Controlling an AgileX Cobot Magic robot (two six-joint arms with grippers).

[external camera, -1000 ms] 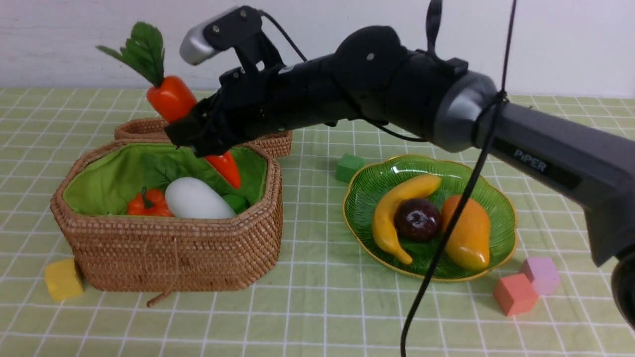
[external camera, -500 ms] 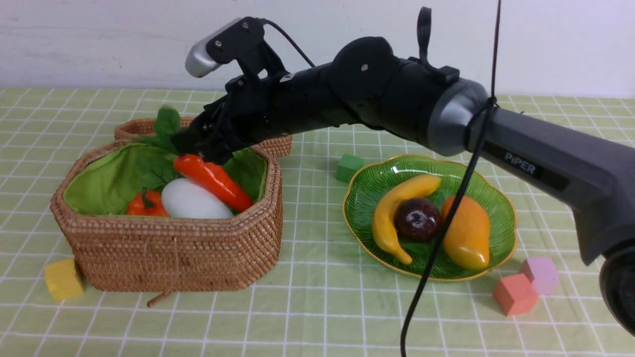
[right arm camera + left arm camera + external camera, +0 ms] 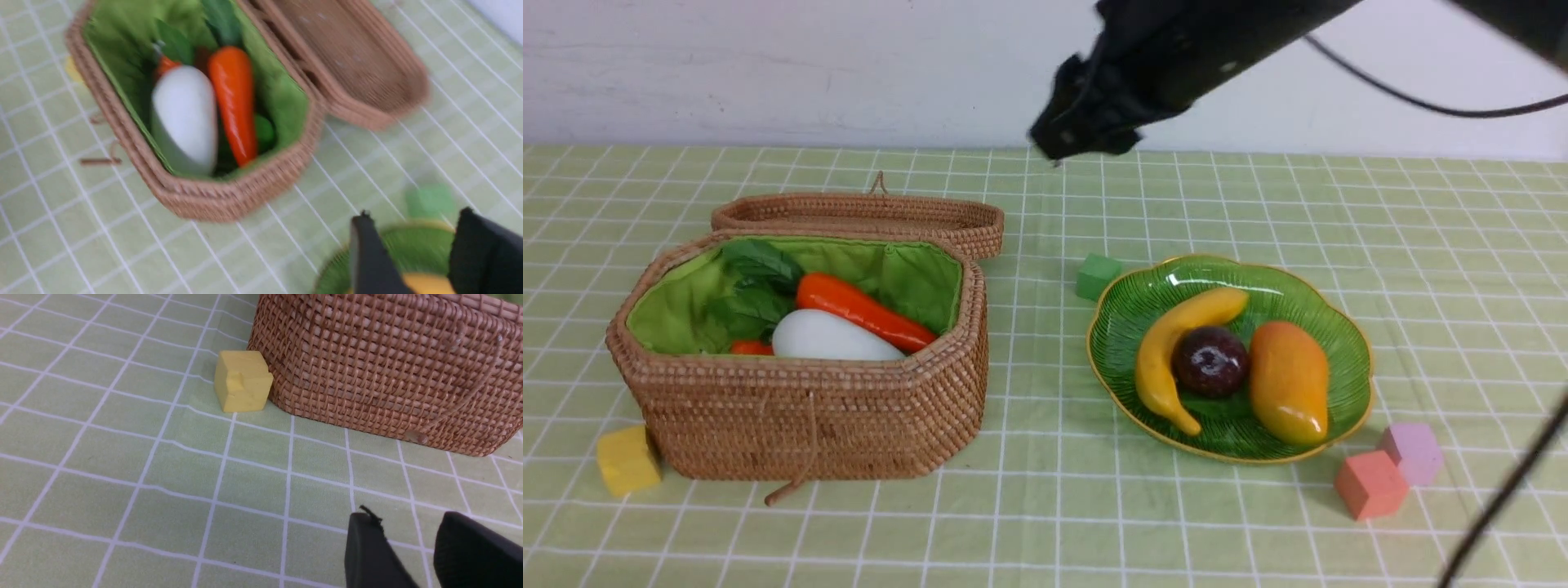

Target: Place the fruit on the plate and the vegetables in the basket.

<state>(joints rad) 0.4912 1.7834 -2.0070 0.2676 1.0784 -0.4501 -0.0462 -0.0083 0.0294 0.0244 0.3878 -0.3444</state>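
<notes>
Sorted scene on the counter (image 3: pixel 1045 523). The basket (image 3: pixel 800 425) stands at the robot's left with its lid (image 3: pixel 858 216) lying behind it; inside, on the green lining, the carrot (image 3: pixel 862 310) rests beside the white radish (image 3: pixel 829 339), with a sliver of the pumpkin (image 3: pixel 750 347) beside them and, in the right wrist view, a green piece (image 3: pixel 264 132) beneath the carrot tip. The plate (image 3: pixel 1123 310) at the right carries the banana (image 3: pixel 1176 343), the plum-like ball (image 3: pixel 1210 361) and the mango (image 3: pixel 1289 392), all touching or nearly so. Judged from this layout, the sorting appears complete. Remaining risks: the carrot lies beside the radish, down in the basket, and could roll if the basket is jolted; a low sweep by the raised right arm, which reaches in above the plate, or its trailing cable could knock the fruit or the nearby green cube (image 3: pixel 1097 276). The right pincer (image 3: pixel 412 257) shows its two fingers apart with nothing between them, well above the counter. The left pincer (image 3: pixel 404 555) hangs low over the cloth near the basket wall and the yellow cube (image 3: pixel 243 380), fingers moderately parted, holding and touching nothing.
</notes>
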